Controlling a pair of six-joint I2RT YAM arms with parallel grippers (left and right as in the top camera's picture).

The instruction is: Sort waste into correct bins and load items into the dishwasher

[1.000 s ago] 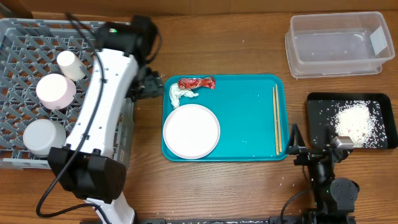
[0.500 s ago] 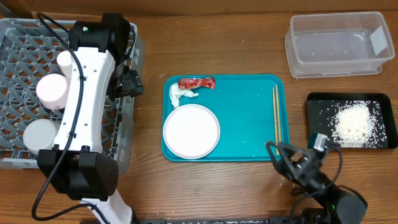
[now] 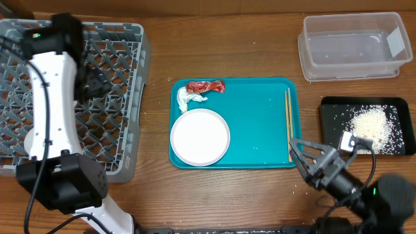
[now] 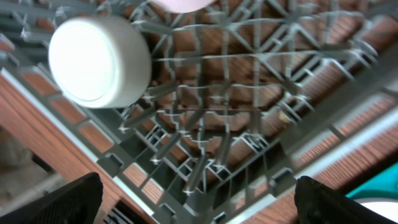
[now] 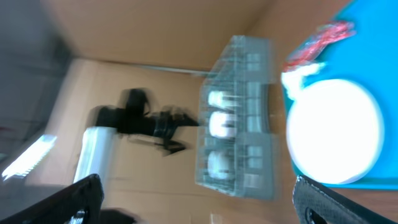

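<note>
From overhead, our left arm has swung from the right edge of the grey dish rack (image 3: 123,97) to its middle. The left gripper (image 3: 97,85) now hangs over the lattice, and the arm hides the cups that showed a second ago. Our right gripper (image 3: 305,155) has risen from its rest to the near right corner of the teal tray (image 3: 260,123), beside the chopsticks (image 3: 288,123), with its fingers spread. The white plate (image 3: 200,136), tissue wad (image 3: 188,99) and red wrapper (image 3: 205,86) lie on the tray. The clear tub (image 3: 351,49), far right, holds neither piece of waste.

In the left wrist view, the gripper stands wide and empty above a white cup (image 4: 99,60) lying in the rack.

The right wrist view is blurred, but the gripper is wide and empty, facing plate and wrapper. We judge the right arm is setting out for them.
</note>
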